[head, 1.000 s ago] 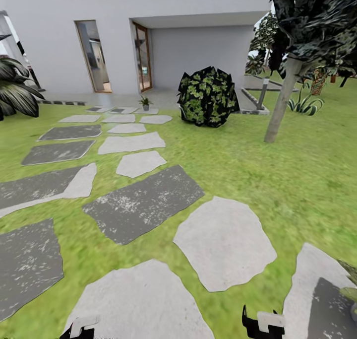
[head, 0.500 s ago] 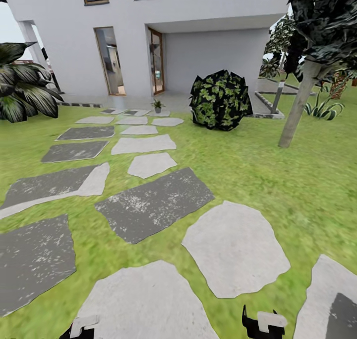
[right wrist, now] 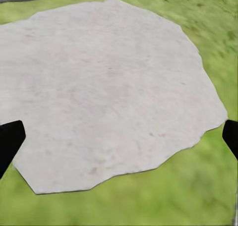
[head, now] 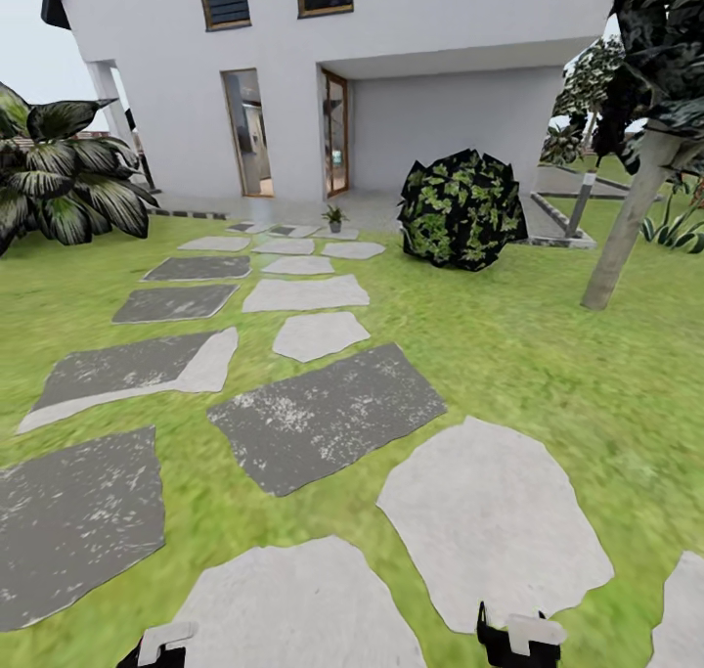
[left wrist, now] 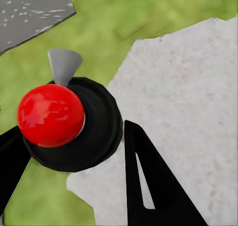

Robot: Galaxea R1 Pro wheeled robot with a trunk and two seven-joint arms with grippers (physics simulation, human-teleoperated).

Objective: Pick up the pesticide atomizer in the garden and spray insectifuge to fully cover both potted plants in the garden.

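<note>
The robot looks to be at the searching step, on its way through the garden [head: 548,355] with nothing picked up yet; I can't spot the pesticide atomizer or more than one of the low potted plants from where it stands, so the next move calls for turning or driving on until they come into sight. At the far left a broad striped-leaved plant [head: 59,174] edges the lawn. The left gripper [head: 161,645] sits at the near edge of the head view; in its wrist view a red ball on a black round base [left wrist: 69,124] lies between its dark fingers [left wrist: 153,186], though whether it is clamped on it I cannot tell. Stepping stones [head: 323,414] run from near to far toward the white house [head: 440,52], a tiny pot [head: 335,220] by its doorway. The right gripper [head: 518,639] hangs spread wide and empty over a pale stone [right wrist: 109,97]. Farther right, the round dark bush [head: 460,208] and a tree trunk [head: 626,228] leave open grass between them.
</note>
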